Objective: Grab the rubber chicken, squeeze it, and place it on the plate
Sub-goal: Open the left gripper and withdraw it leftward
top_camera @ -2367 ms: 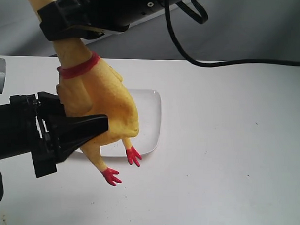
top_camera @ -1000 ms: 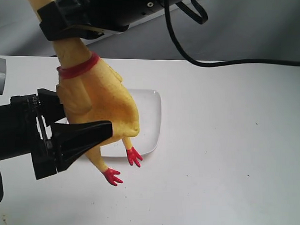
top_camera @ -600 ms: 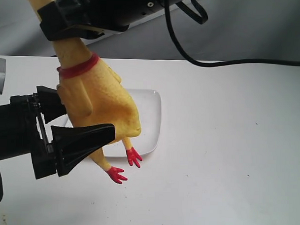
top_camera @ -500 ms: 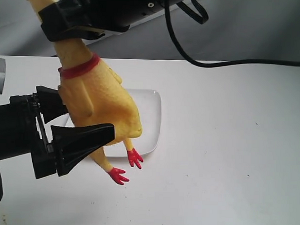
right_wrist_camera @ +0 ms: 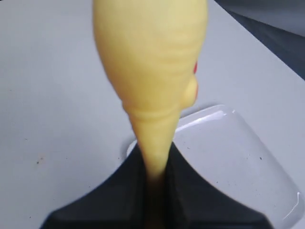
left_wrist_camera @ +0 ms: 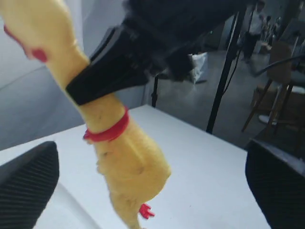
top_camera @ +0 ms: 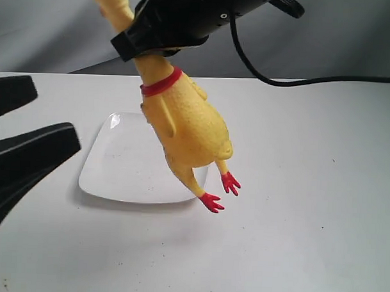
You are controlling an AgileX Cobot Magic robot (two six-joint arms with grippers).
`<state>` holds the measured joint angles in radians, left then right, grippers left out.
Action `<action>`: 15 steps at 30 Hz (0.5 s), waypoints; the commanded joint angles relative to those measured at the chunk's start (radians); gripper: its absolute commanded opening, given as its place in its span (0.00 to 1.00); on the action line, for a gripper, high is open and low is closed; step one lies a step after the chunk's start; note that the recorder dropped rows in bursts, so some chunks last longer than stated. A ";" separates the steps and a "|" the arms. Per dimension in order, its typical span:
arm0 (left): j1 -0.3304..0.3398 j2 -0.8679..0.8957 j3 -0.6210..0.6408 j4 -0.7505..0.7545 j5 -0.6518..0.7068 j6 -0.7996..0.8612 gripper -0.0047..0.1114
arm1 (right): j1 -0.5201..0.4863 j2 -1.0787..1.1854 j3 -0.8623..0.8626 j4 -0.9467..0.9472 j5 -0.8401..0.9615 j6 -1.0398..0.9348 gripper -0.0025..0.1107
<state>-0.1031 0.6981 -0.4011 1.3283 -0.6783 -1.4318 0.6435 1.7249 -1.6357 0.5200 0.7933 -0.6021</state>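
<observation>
Above the right edge of the plate (top_camera: pixel 117 175), rubber chicken (top_camera: pixel 189 123) hangs feet-down, neck clamped in the right gripper (top_camera: pixel 147 45), left gripper (top_camera: pixel 55 112) wide open, empty, beside plate; placing step I'd say: lower, lay flat, release.

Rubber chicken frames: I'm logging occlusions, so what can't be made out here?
The long yellow rubber chicken: head cut by top edge, exterior view; feet mostly hidden behind its body, right wrist view.
The glossy white square plate: right side hidden by chicken, exterior view.
The black left end effector: body cut by left edge, exterior view.
</observation>
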 commanded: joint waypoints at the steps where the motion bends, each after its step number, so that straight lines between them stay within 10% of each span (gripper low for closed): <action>1: 0.000 -0.206 0.000 0.111 0.016 -0.166 0.93 | -0.045 0.090 -0.006 0.075 -0.020 -0.045 0.02; 6: 0.000 -0.390 0.000 0.236 0.144 -0.248 0.87 | -0.063 0.210 -0.022 0.152 -0.043 -0.117 0.02; 15: 0.000 -0.554 0.002 0.416 0.095 -0.377 0.34 | -0.065 0.414 -0.309 0.153 0.046 -0.011 0.02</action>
<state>-0.1031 0.1688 -0.4011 1.7248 -0.5562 -1.7869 0.5885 2.1002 -1.8693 0.6671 0.8357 -0.6532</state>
